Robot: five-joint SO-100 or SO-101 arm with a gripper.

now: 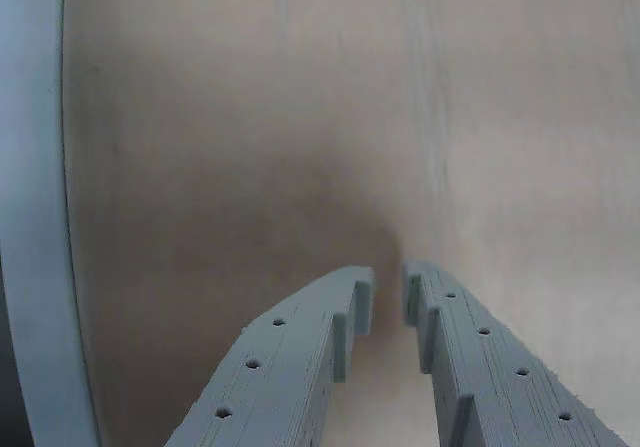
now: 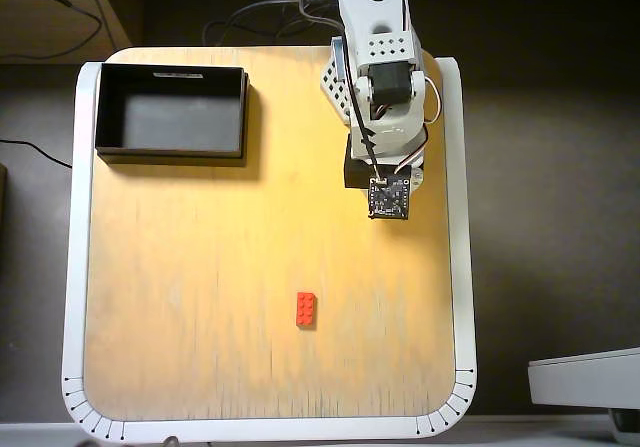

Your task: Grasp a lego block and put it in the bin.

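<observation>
The red lego block (image 2: 306, 309) lies flat on the wooden table, toward the near middle in the overhead view. The black bin (image 2: 170, 151) sits at the table's far left corner with nothing in it. The arm (image 2: 385, 107) reaches in from the far right, its wrist camera board well above and to the right of the block. In the wrist view my gripper (image 1: 388, 285) points nearly level over bare wood. Its grey fingertips (image 1: 352, 297) are nearly together with nothing between them. Neither block nor bin shows in the wrist view.
The table has a white rim (image 2: 78, 267), which also runs down the left of the wrist view as the white rim (image 1: 35, 227). Cables (image 2: 260, 27) lie behind the table's far edge. A grey-white object (image 2: 590, 377) sits off the table at lower right.
</observation>
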